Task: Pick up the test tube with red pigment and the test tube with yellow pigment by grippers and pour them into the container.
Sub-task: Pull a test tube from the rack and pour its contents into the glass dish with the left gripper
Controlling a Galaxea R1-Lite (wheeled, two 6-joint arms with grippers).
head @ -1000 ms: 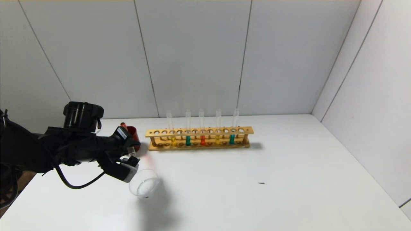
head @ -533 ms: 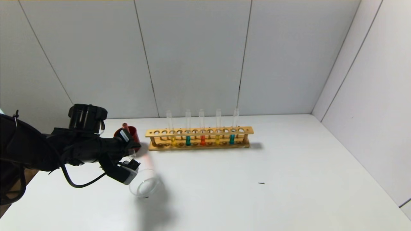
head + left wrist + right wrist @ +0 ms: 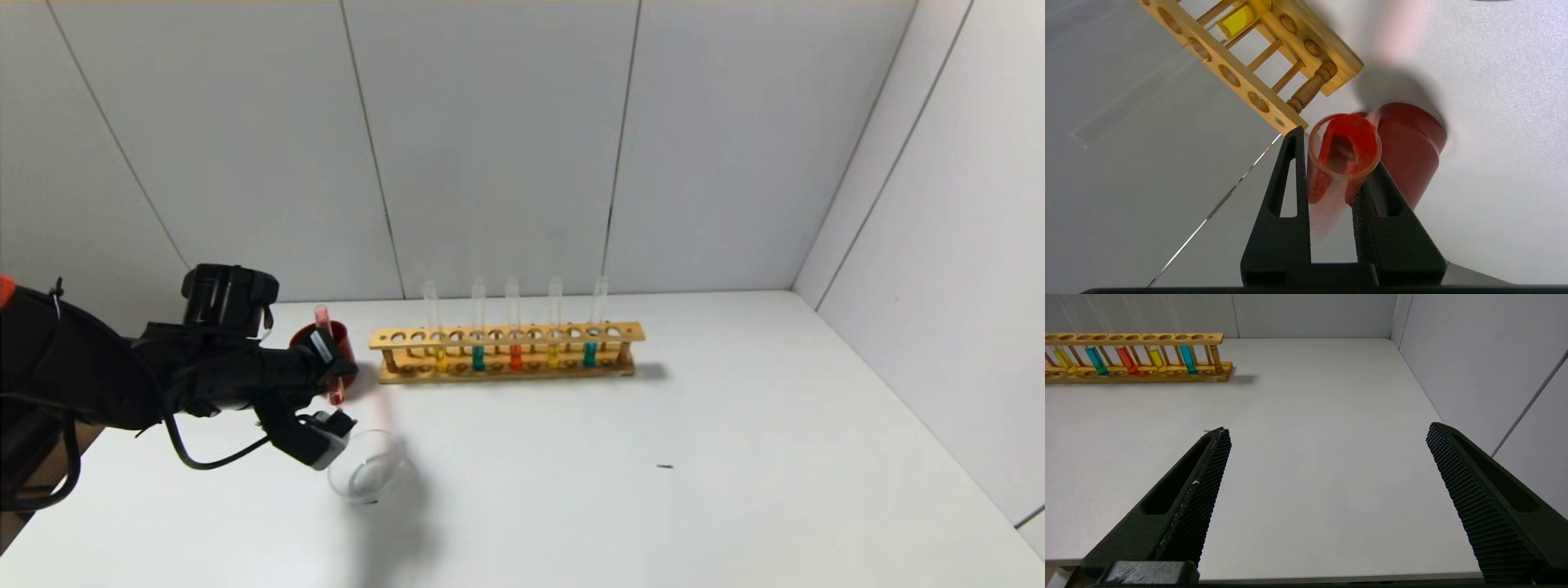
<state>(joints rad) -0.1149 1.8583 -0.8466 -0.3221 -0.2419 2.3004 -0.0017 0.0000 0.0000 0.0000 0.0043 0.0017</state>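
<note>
My left gripper (image 3: 331, 369) is shut on the test tube with red pigment (image 3: 327, 343) and holds it steeply, just in front of a dark red cup (image 3: 336, 339). In the left wrist view the fingers (image 3: 1290, 183) clamp the tube (image 3: 1344, 147), whose open mouth faces the camera with red liquid inside. The container (image 3: 369, 476), a clear glass dish, sits on the table below and to the right of the gripper. The test tube with yellow pigment (image 3: 441, 359) stands in the wooden rack (image 3: 506, 335). My right gripper (image 3: 1329, 428) is open and empty, out of the head view.
The rack also holds two teal tubes (image 3: 478, 358), another red tube (image 3: 515, 357) and another yellow one (image 3: 553, 355). Grey walls close the back and right. A small dark speck (image 3: 665, 466) lies on the white table (image 3: 735, 408).
The held tube has turned a little, and red now shows at its lower end. My left gripper has moved slightly to the right.
</note>
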